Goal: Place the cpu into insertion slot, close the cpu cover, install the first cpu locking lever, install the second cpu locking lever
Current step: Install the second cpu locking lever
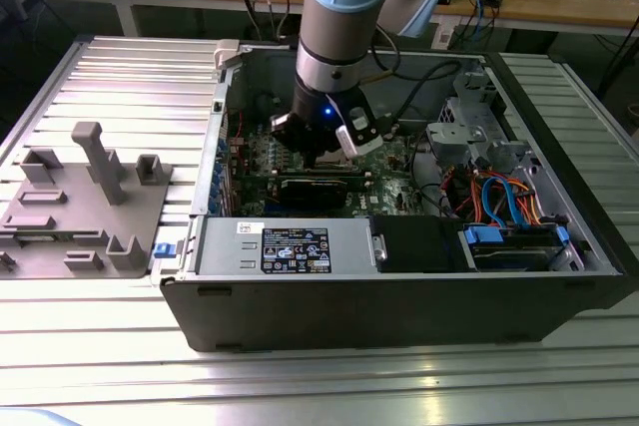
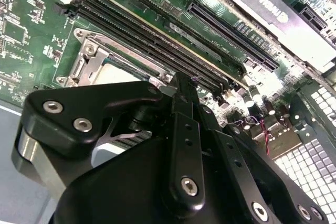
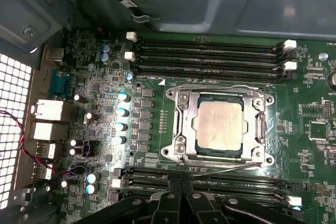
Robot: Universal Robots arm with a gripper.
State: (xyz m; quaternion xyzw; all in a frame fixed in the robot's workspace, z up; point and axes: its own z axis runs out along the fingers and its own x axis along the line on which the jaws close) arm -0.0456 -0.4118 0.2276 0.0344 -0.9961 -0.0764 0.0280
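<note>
Hovering low inside the open computer case (image 1: 399, 316), the gripper (image 1: 321, 145) hangs over the green motherboard (image 3: 94, 66), close to its middle in the exterior view. And look at the first wrist view: the cpu (image 3: 219, 124) is sitting flat in the insertion slot (image 3: 219, 154), silvery top facing up, dead centre in the socket. The cpu cover (image 3: 185, 124) is down around it, its metal frame framing the chip through the square window, screws at the corners. Thin wire levers run along two sides of the frame; one lever (image 3: 231, 166) lies along the side nearest the gripper, another lever (image 3: 210, 88) along the side next to the memory slots (image 3: 210, 56). Whether they are latched I cannot tell.

The gripper fingers (image 3: 177, 203) come together in the first wrist view, tips pressed close with no gap between them and nothing pinched there, poised just short of the socket's near edge, above the second bank of memory slots. In the second wrist view the fingers (image 2: 182, 108) rise slim and joined, with the cover's corner and a pale patch of the chip (image 2: 113, 74) showing behind the black gripper body.

Beside the case, on the ribbed metal table (image 1: 100, 346), a grey fixture plate (image 1: 80, 207) stands near the table's edge at the exterior view's left.
</note>
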